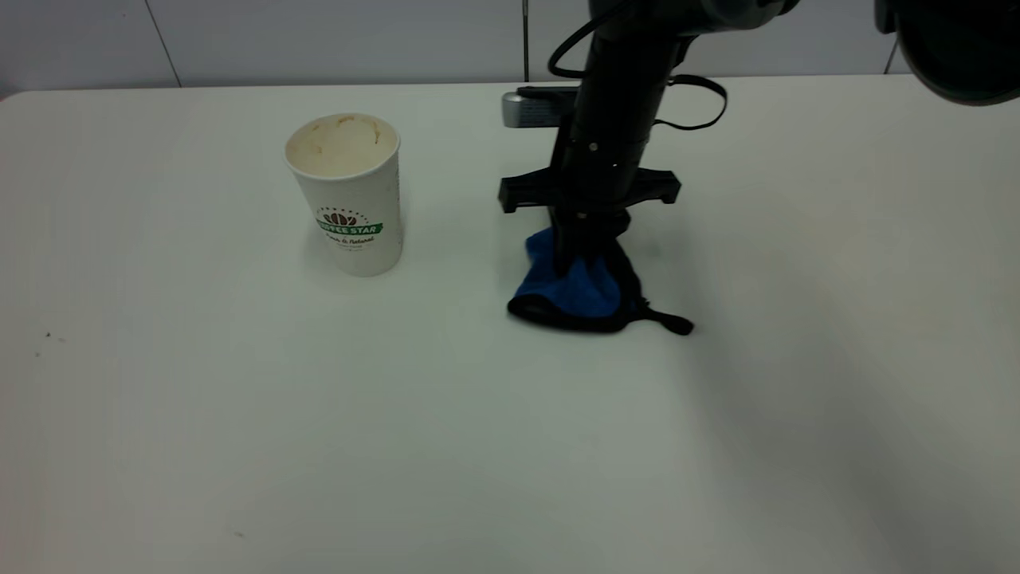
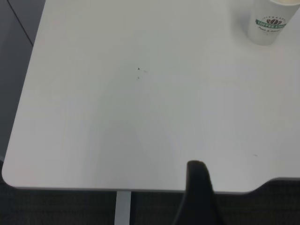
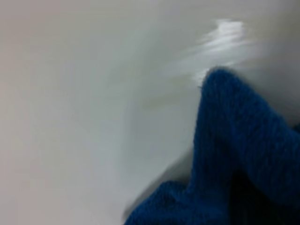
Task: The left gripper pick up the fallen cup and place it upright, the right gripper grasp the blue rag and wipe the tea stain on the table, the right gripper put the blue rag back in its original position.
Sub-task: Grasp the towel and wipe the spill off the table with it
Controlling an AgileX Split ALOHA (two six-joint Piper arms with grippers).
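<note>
My right end effector is down at the middle of the bench, its fingers pinched into the blue rag, which is bunched under it and pressing on the surface, its black loop tail trailing toward my right side. I judge that I am in the wiping step: the cup already stands upright, well apart from the rag on my left side, so that first job looks done. I can see the tea stain only faintly; the rest may lie under the cloth or already be rubbed away, and my right wrist view shows blue terry and white bench with faint yellowish smears. Next, as I read it, I must keep the pinch firm, drag the rag across the spot with light downward pressure, then carry it back to its resting place and let go. My left end effector hangs near the bench's edge, far from the cup; only one dark finger shows, but it is set open. By count: one cup, one rag, a faint yellowish stain, and a couple of tiny dark specks on the bench.
</note>
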